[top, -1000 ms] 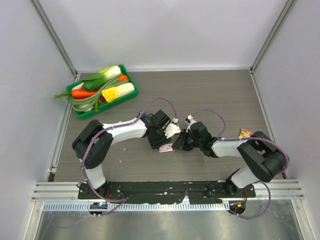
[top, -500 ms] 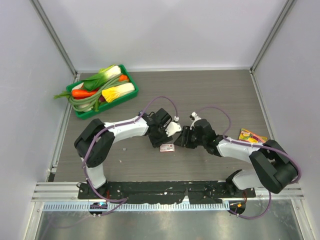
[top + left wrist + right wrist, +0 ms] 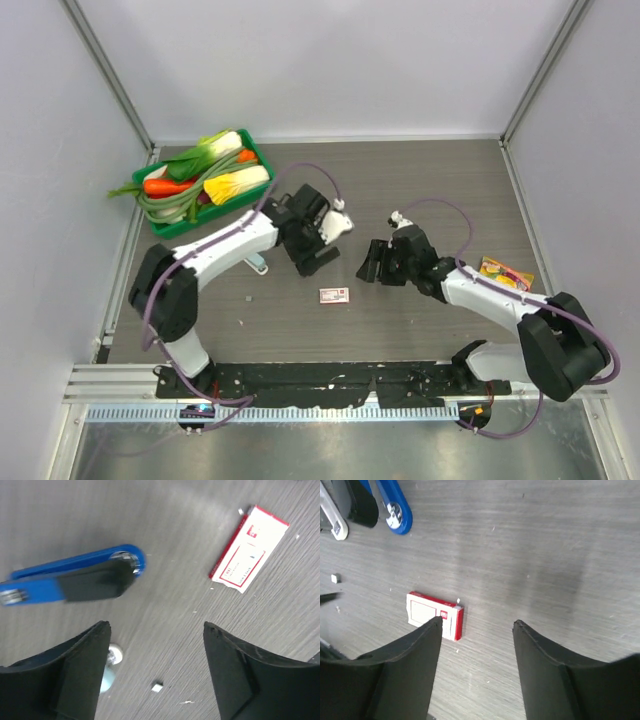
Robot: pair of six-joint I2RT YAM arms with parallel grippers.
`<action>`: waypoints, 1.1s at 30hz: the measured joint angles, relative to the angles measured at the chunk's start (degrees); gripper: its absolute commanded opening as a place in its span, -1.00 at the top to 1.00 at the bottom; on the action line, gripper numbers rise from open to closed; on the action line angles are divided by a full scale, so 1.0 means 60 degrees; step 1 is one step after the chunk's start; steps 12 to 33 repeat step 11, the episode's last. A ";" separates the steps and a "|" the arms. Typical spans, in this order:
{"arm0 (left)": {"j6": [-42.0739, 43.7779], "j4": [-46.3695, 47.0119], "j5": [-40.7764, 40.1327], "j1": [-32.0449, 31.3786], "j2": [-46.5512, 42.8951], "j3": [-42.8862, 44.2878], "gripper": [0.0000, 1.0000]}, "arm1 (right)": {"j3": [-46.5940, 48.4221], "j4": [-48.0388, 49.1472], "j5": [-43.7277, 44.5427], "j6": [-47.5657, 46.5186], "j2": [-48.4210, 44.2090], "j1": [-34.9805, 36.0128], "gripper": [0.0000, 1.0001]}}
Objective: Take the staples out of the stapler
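- I am watching the left gripper hanging over the desk; its jaws are standing wide and nothing is sitting between them
- The right gripper is gaping wide too and carrying nothing; the two grippers are facing each other across a bare stretch of desk, well apart
- I am taking the tiny silver-grey piece for the staples, though it is too small for me to be sure; it is lying loose on the desk, showing between the left gripper's two fingers in the left wrist view and touching neither
- The blue stapler is lying on the desk ahead of the left gripper, off to one side of its opening; a black part is running along it; neither gripper is touching it
- The red-and-white box is lying ahead of the left gripper on the other side; from above it is sitting between the two grippers, nearer the arm bases; in the right wrist view it is resting just beyond one finger of the right gripper
- The green tray of vegetables is sitting well beyond the left gripper, toward the far corner
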 measured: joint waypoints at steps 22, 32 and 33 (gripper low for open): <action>-0.0998 -0.1140 0.0444 0.1239 -0.3541 0.0659 -0.99 | 0.1989 -0.1370 0.1038 -0.0754 -0.0106 -0.0004 -0.41; -0.0998 -0.1140 0.0444 0.1239 -0.3541 0.0659 -0.99 | 0.1989 -0.1370 0.1038 -0.0754 -0.0106 -0.0004 -0.41; -0.0998 -0.1140 0.0444 0.1239 -0.3541 0.0659 -0.99 | 0.1989 -0.1370 0.1038 -0.0754 -0.0106 -0.0004 -0.41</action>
